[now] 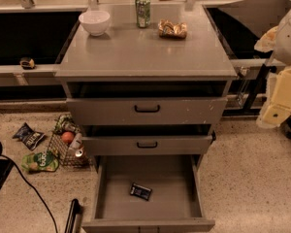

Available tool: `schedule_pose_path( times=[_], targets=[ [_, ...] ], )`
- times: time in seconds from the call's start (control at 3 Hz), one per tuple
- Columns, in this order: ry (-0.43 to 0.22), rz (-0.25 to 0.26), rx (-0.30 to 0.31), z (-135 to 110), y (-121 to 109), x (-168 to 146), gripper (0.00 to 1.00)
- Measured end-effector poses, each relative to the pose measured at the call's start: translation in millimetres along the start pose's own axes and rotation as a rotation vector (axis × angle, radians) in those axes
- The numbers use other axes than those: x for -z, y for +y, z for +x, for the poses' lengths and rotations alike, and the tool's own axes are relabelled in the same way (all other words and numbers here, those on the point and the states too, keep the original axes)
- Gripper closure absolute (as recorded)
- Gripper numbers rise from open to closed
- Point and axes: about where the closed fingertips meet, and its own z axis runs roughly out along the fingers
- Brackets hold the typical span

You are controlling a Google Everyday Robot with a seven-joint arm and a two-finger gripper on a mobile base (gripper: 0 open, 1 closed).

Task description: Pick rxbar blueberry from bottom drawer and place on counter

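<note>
The grey three-drawer cabinet [145, 111] fills the middle of the view, and its flat tabletop [145, 57] is the broadest surface. Below the near edge of the tabletop, the two upper drawers with black handles stand slightly ajar. The bottom drawer [106, 188] is pulled far out toward the camera, so its whole shallow tray is open to view.

The robot's pale arm [287, 33] comes in past the right edge of the tabletop. The gripper [276, 108] hangs below it, off the near right corner and higher than the tabletop surface, touching nothing. Whether the gripper is open or closed cannot be told.

On the floor left of the cabinet, a wire basket [63, 152] leans against the drawers and holds a round orange-red item and a can. A blue chip bag [30, 136] and a green bag [40, 162] lie beside it.

A white bowl [94, 22] sits near the far left corner of the tabletop. A green can [142, 11] stands upright at the middle of the far edge. Just to its right lies a crumpled gold-brown snack bag [172, 29], a little apart from the can.

The rxbar blueberry [140, 191] lies flat on the floor of the bottom drawer, about midway between the side walls. It is turned at a slight angle and touches no wall.
</note>
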Motion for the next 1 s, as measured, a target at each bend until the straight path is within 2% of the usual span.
schedule_pose_path(
  times=[0.33, 0.67, 1.0],
  targets=[
    [-0.001, 0.002, -0.001, -1, 0, 0, 0.00],
    [-0.048, -0.038, -0.008, -2, 14, -36, 0.00],
    [-0.154, -0.077, -0.034, -14, 52, -89, 0.00]
  ],
)
